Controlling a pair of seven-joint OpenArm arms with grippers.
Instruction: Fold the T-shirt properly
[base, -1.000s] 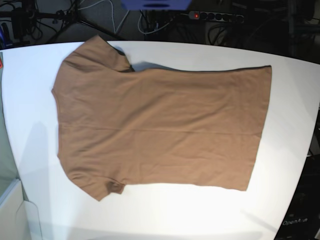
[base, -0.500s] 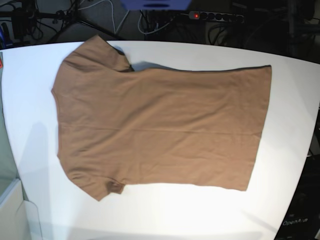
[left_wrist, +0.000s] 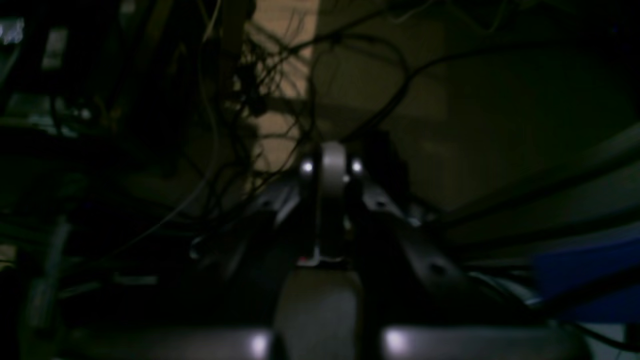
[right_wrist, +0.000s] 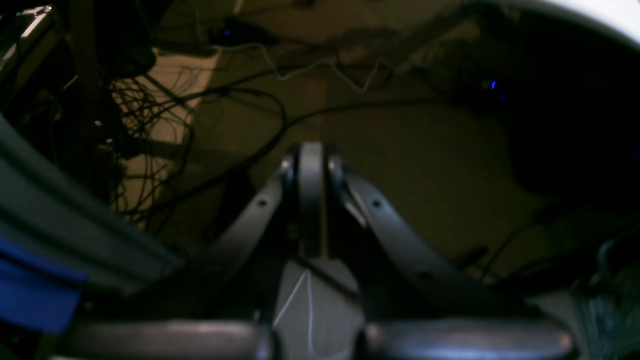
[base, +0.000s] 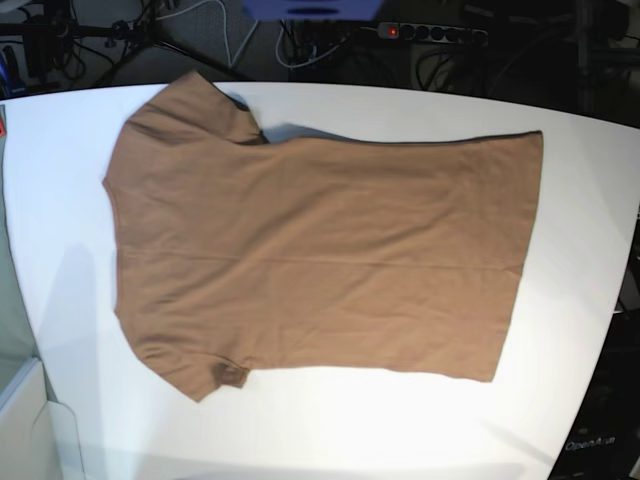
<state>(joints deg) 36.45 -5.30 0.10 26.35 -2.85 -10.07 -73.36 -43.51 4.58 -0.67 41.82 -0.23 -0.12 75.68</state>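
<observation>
The brown T-shirt (base: 320, 255) lies spread flat on the white table (base: 590, 230), neck end to the left, hem to the right, one sleeve at the far left and one at the near left. No pale tag shows. Neither gripper shows in the base view. In the left wrist view my left gripper (left_wrist: 330, 165) is shut and empty, pointing at a dark floor with cables. In the right wrist view my right gripper (right_wrist: 311, 160) is shut and empty, also over dark floor. The shirt is not in either wrist view.
Cables and a power strip (base: 430, 32) lie on the dark floor behind the table. A blue object (base: 310, 8) sits at the top edge. A pale box edge (base: 20, 400) shows at the near left. The table's white edge (right_wrist: 600, 12) shows in the right wrist view.
</observation>
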